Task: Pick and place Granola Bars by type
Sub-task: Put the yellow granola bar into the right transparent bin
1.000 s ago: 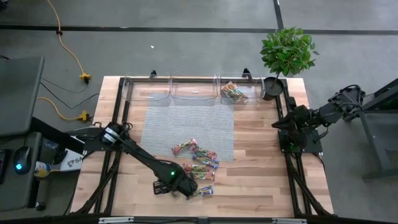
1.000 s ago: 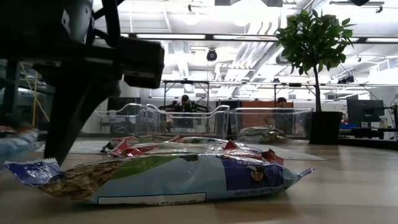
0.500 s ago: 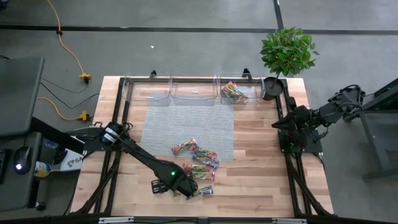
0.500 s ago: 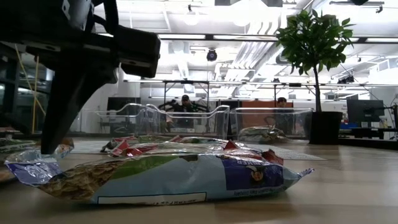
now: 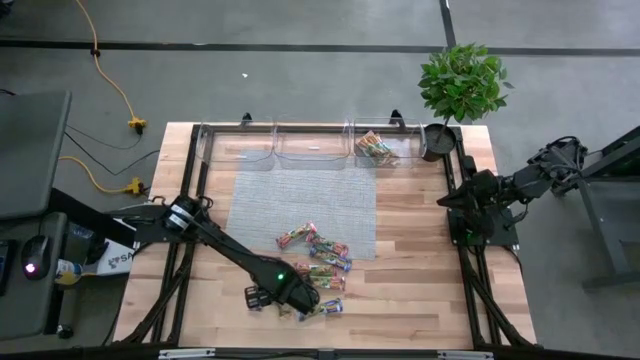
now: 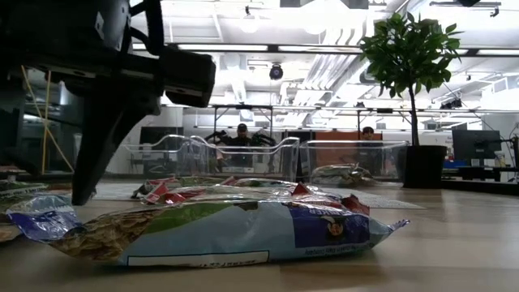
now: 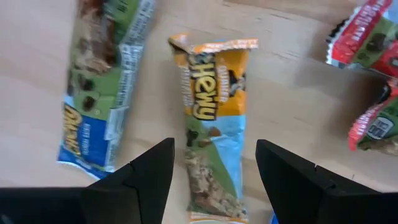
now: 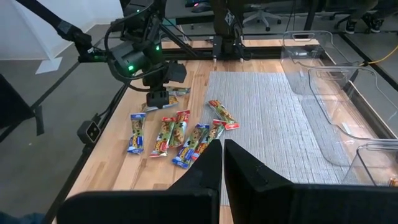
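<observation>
1. The left gripper point(image 7: 211, 171) is held about half open above the near edge of the table point(image 5: 420, 230), its two fingers straddling an orange-and-blue granola bar point(image 7: 211, 130); nothing is pinched yet.
2. In the left wrist view that bar is seen lying lengthwise between the fingers, slightly skewed. A small wrist rotation is advised so the pads meet its long edges squarely.
3. A green-blue bar point(image 7: 102, 87) is seen just beside it, near one finger. The descent is best kept clear of it so that only one wrapper is caught.
4. The wrapper looks slick and flat; the closure should be made low, at the table surface and mid-length, to avoid the bar slipping out.
5. The rest of the granola bars point(image 5: 315, 255) are scattered at about 1 to 3 o'clock from the gripper, at the near edge of the grey mat point(image 5: 300, 195).
6. Clear bins point(image 5: 310, 145) are lined along the far edge, at 12 o'clock; one point(image 5: 375, 148) already holds bars.
7. The right gripper point(image 8: 222, 165) is parked at the table's right edge, fingers pressed together, nothing held.
</observation>
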